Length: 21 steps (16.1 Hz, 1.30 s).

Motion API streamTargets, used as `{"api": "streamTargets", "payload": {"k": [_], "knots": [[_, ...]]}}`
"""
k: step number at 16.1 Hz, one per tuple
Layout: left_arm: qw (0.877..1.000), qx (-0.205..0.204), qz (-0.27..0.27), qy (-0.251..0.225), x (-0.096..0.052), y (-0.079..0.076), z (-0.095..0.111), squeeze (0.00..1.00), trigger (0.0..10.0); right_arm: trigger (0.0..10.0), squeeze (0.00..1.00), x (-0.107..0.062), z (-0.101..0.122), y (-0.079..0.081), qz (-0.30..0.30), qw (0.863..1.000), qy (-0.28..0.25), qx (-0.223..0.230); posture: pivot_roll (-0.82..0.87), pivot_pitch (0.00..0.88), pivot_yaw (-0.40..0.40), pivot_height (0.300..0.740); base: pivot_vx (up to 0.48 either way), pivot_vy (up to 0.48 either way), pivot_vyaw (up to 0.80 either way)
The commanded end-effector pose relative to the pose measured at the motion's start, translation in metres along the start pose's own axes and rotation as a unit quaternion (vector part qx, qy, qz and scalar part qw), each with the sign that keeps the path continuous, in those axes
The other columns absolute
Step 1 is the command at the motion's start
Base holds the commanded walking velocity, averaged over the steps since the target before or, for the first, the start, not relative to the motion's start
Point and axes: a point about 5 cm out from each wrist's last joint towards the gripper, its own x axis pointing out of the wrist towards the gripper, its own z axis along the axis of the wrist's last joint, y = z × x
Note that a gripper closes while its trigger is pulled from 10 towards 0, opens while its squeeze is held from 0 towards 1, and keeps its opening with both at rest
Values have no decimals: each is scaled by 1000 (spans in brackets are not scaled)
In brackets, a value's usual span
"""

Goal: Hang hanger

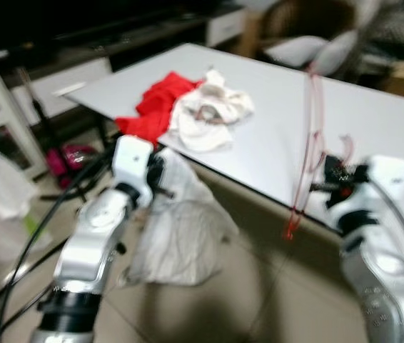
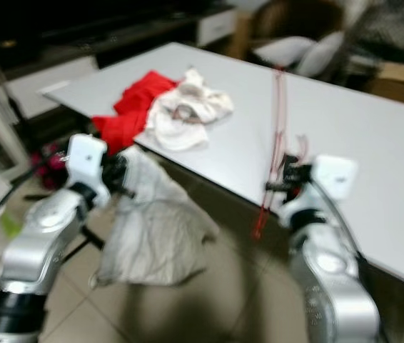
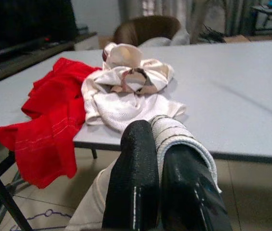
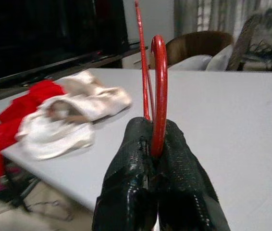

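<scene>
A thin red hanger (image 1: 307,136) stands nearly upright at the near edge of the white table (image 1: 387,121), and my right gripper (image 1: 325,184) is shut on it. The right wrist view shows its red hook (image 4: 159,86) pinched between the black fingers (image 4: 126,168). Left of it, below the table edge, my left gripper (image 1: 160,175) is shut on a pale grey garment (image 1: 180,239) that hangs down toward the floor. In the left wrist view a striped edge of that garment (image 3: 177,132) lies over the fingers (image 3: 133,163).
A red cloth (image 1: 155,107) and a white cloth (image 1: 210,114) lie in a heap on the table's left part. A white rack (image 1: 2,100), black cables and a pink object (image 1: 70,156) are on the left floor. A chair with cushions (image 1: 309,46) stands beyond the table.
</scene>
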Motion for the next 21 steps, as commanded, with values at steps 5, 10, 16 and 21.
{"api": "streamTargets", "payload": {"k": [5, 10, 16, 21], "knots": [[1000, 2, -7, -28, 4, -2, 14, 0, 10000, 10000, 0, 1, 2, -2, -4, 1000, 0, -7, -34, 0, 35, 740, 0, 390, -769], [1000, 3, -9, -28, 4, -1, 14, 0, 10000, 10000, 0, 1, 1, -1, 2, 1000, 3, -9, -34, 0, 35, 740, 0, 395, -771], [1000, 2, -9, -29, 4, -1, 14, 0, 10000, 10000, 0, 2, -1, 2, 9, 1000, 6, -9, -31, 0, 32, 740, 0, 398, -771], [999, -9, -22, -33, 3, -5, 14, 0, 10000, 10000, 0, 2, -2, 3, 15, 1000, 11, -10, -36, 0, 35, 740, 0, 240, -770]]}}
